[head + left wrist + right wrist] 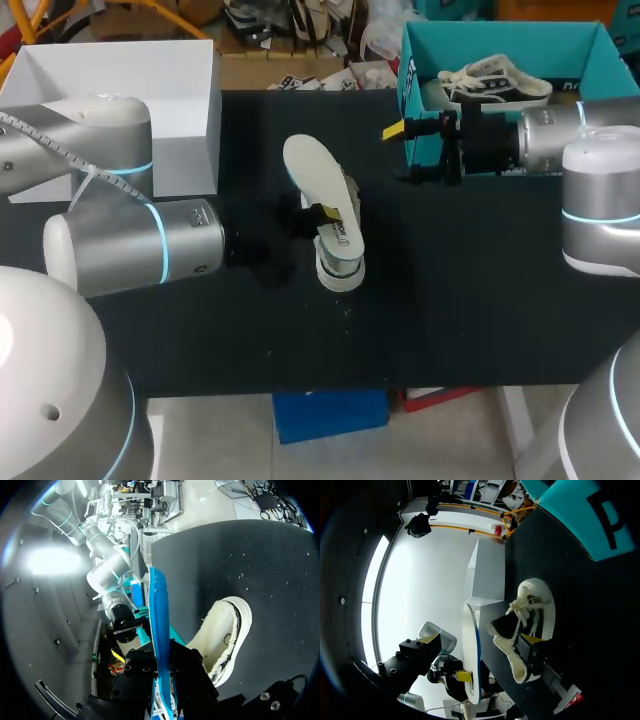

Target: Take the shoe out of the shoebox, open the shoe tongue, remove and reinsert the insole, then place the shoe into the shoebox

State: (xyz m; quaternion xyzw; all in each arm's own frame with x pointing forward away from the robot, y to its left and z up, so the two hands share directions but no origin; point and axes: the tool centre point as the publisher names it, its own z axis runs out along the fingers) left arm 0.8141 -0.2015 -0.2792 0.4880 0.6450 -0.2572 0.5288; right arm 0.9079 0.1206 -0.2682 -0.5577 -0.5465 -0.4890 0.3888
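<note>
At the far left of the surface (480, 300) stands an open white box (170, 100), which plays no part in this step. Next to the right, my left gripper (322, 215) has its fingers clenched on the insole (308, 165), which is held roughly flat, well above the shoe (340, 262). The left wrist view shows the insole (157, 610) edge-on between the 2 fingers, its blue underside showing, and the shoe (227, 630) just beyond with its lined opening facing the gripper. The shoe rests on the surface, outside the shoebox (500, 40), and stands upright on its sole. Further right, my right gripper (405, 155) hangs with its fingers released and grasping nothing, near the shoebox's front corner and well apart from the shoe. A second shoe (495, 82) lies inside the shoebox.

I judge the step in hand to be the insole work, with reinsertion to come. To do it well, the insole's toe end should line up with the opening and slide in flat. The right gripper would best steady the shoe's heel or hold the tongue back, because a loose shoe is likely to skid. The grip should stay near the insole's heel end so it does not buckle.
</note>
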